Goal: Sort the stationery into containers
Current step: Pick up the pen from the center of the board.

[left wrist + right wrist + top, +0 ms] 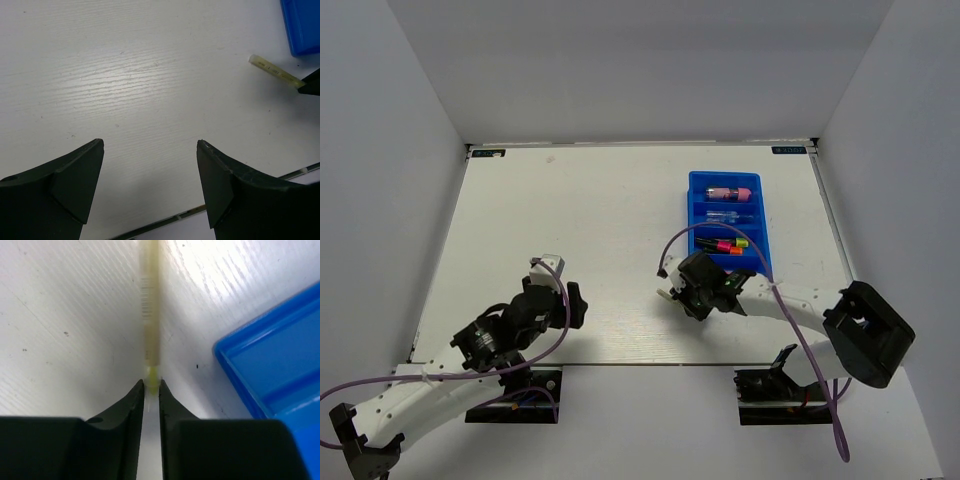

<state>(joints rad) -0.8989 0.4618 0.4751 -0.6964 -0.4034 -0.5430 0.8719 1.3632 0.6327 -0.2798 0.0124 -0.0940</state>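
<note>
The blue tray [763,228] stands at the right of the table; it holds a pink tube [730,192], a small clear bottle [725,215] and several highlighters [725,244] in separate compartments. My right gripper [151,383] is shut on the yellow end of a thin pale stick [149,315] that points away from it, low over the table just left of the tray's near corner [260,365]. In the top view the right gripper [676,291] is by that corner. My left gripper [150,150] is open and empty over bare table. The stick [274,71] also shows at its right.
White walls close in the table on three sides. The tray's corner [302,25] shows at the upper right of the left wrist view. The table's near edge [200,210] runs just below my left fingers. A purple cable [740,240] loops over the tray's near end.
</note>
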